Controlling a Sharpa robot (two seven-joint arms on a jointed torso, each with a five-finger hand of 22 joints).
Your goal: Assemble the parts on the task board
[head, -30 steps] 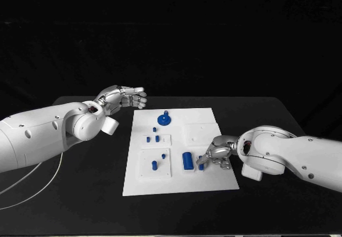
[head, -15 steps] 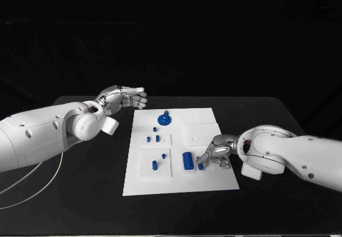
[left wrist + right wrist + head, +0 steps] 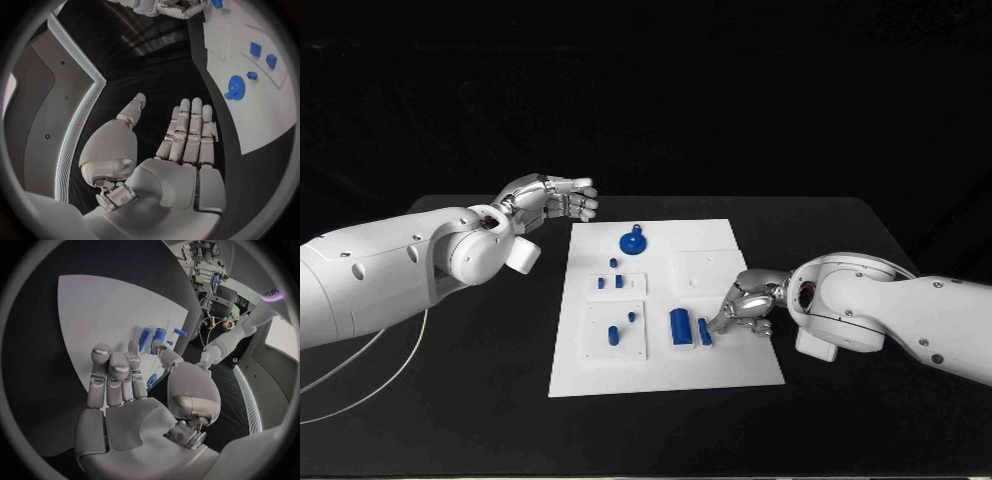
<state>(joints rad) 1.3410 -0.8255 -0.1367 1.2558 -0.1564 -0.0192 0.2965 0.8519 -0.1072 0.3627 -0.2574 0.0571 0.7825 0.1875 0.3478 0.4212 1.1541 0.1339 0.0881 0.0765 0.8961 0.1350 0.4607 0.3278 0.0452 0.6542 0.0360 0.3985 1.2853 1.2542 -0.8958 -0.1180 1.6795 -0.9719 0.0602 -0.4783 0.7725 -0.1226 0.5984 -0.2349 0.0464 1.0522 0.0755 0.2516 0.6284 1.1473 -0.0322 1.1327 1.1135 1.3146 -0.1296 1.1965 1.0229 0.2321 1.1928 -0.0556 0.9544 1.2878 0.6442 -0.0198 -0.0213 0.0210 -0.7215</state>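
currently right robot hand (image 3: 750,305) sits low on the task board (image 3: 711,245), fingertips at a small blue part (image 3: 705,333), likely seating it; grip unclear. left robot hand (image 3: 553,196) spread, idle off-board.

No text, label, brand, number or sign can be read anywhere here.

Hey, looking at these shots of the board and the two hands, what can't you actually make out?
- Whether the right hand touches the thin blue part: in the head view its fingers cover the contact.
- Shapes of the small blue pegs: too small in the head view.
- The task board: cut off at the circle's rim in the left wrist view.
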